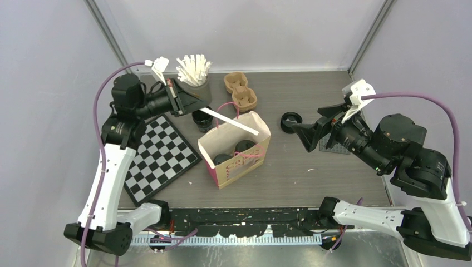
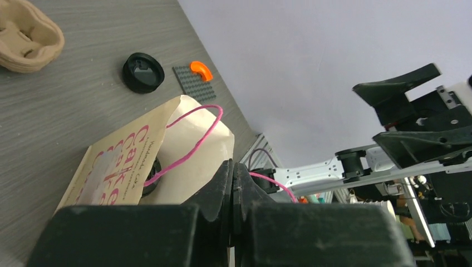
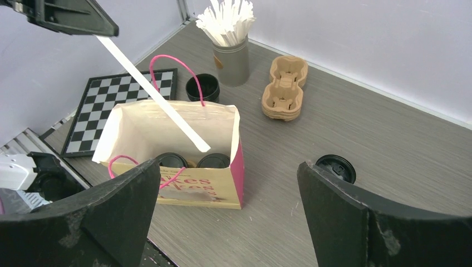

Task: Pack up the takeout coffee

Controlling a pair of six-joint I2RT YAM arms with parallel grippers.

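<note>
Right hand (image 3: 228, 164) hangs released; left hand (image 1: 197, 105) grasps a white stick (image 1: 231, 121) slanting over the bag (image 1: 245, 167); dropped askew, it could glance off the rim.

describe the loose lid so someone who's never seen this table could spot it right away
Find the paper bag with pink cord handles in the middle of the table. On the bare grey surface to its right lies the loose lid, a flat round black disc. Unlike the black cups in the bag and the open black cup behind it, it sits alone.
</note>
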